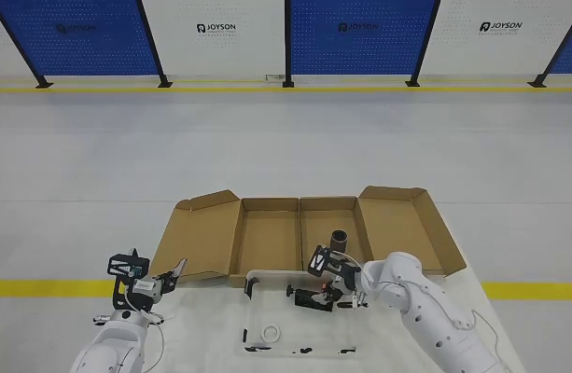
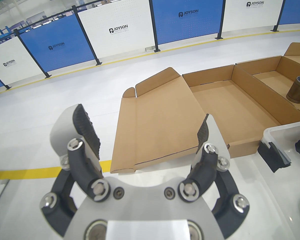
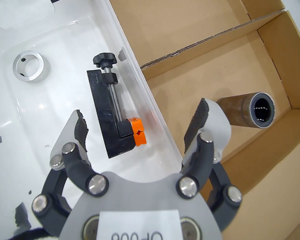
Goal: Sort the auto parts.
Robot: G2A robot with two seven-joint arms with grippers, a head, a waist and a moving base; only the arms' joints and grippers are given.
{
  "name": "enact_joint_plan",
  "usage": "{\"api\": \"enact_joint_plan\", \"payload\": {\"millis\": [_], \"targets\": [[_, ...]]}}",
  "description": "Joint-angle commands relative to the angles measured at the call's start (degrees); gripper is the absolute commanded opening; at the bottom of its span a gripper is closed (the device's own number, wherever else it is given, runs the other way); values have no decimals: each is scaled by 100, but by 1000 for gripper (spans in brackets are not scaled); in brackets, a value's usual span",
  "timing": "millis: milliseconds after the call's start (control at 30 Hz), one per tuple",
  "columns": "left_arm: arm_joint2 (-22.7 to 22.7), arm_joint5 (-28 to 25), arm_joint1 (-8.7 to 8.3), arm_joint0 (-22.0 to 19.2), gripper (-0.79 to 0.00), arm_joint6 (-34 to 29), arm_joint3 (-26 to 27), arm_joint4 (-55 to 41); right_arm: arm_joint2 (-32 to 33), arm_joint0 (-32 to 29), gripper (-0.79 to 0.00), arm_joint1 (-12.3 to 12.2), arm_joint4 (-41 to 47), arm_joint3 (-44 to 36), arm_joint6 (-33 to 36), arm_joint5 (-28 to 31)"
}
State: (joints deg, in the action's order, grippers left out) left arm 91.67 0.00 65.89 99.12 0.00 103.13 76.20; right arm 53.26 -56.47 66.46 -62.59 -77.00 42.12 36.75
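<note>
Two compartments split the cardboard box [image 1: 272,233] at the top view's centre; a dark metal sleeve [image 3: 247,112] stands in the right one. Below it, the clear bin [image 1: 267,273] holds a black screw clamp [image 3: 102,116] with an orange tip, just beneath my right gripper [image 3: 141,116], which is spread wide and empty. My left gripper [image 2: 141,116], at lower left, gapes empty too. The white panels [image 1: 216,37] behind carry logos.

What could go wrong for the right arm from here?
The open right end effector appears to straddle the bin wall; lowering could strike it. The clamp lies close to that wall, leaving little room to grip. The upright cylinder in the box could be knocked over at drop-off.
</note>
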Motion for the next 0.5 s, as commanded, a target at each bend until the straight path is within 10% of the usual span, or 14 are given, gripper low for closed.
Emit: {"api": "enact_joint_plan", "payload": {"millis": [0, 467], "targets": [[0, 0, 0, 0, 0, 0, 0, 0, -44, 40, 0, 14, 16, 84, -4, 4], [0, 0, 0, 0, 0, 0, 0, 0, -278, 225, 0, 86, 11, 565, -69, 26]]}}
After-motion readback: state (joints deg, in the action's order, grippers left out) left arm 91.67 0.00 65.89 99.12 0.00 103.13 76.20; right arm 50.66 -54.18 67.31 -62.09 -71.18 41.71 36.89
